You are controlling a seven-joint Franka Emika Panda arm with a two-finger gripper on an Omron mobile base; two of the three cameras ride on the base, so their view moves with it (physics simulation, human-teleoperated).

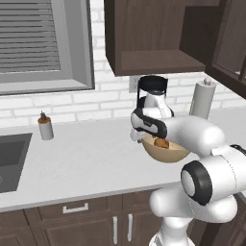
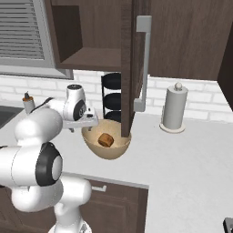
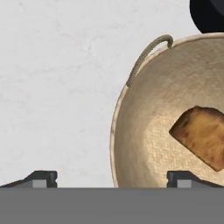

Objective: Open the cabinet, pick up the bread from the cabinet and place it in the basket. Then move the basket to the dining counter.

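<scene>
You see the bread lying inside the tan basket, which rests on the white desk beneath the open cabinet. Your claw hangs spread wide and empty over the basket's left rim. The basket looks light and stiff, likely to tip if pinched off-centre; its wall near the thin handle seems the best hold. The hand view reveals that handle and the rim between the fingertips; the right base view adds the open door and its silver bar.
</scene>
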